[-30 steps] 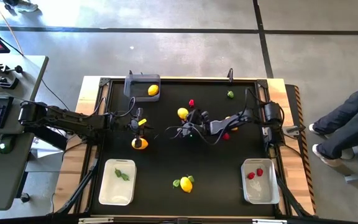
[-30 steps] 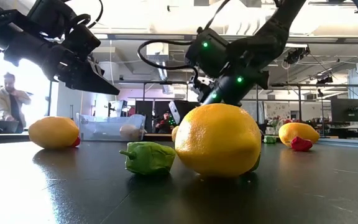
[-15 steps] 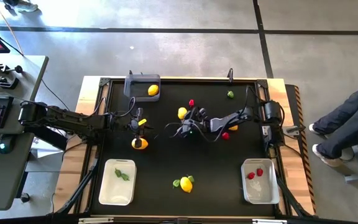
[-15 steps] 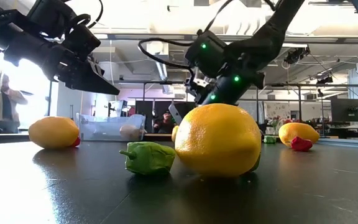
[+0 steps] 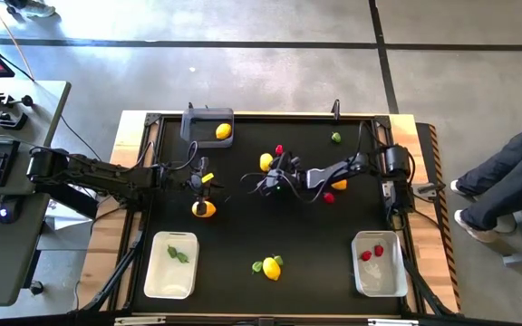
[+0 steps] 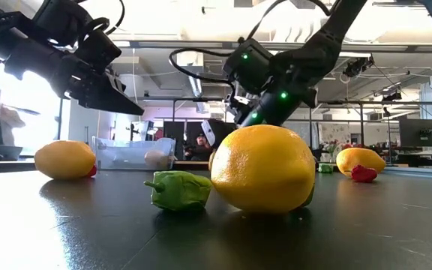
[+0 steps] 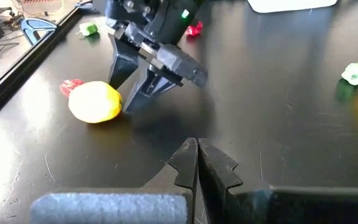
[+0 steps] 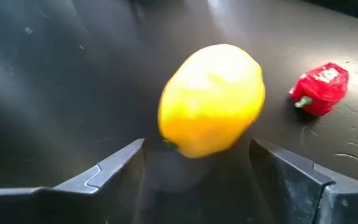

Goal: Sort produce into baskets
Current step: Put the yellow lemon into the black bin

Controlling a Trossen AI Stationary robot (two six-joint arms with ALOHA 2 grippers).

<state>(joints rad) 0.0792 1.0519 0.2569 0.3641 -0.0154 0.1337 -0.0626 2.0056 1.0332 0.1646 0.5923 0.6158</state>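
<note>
Yellow lemon (image 8: pixel 211 99) now sits just ahead of my right end effector (image 5: pixel 273 174), which has crept closer with fingers spread, so I judge a grasp imminent; my left end effector (image 7: pixel 197 163) waits pressed together.

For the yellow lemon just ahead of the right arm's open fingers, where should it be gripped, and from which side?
Grip the lemon across its narrower middle, coming in low along the table as the right hand already does, fingers open either side. It is egg-shaped and lies on its side, so the waist probably gives the steadiest hold. The red piece lies beside it, apart, clear of the fingers.
</note>
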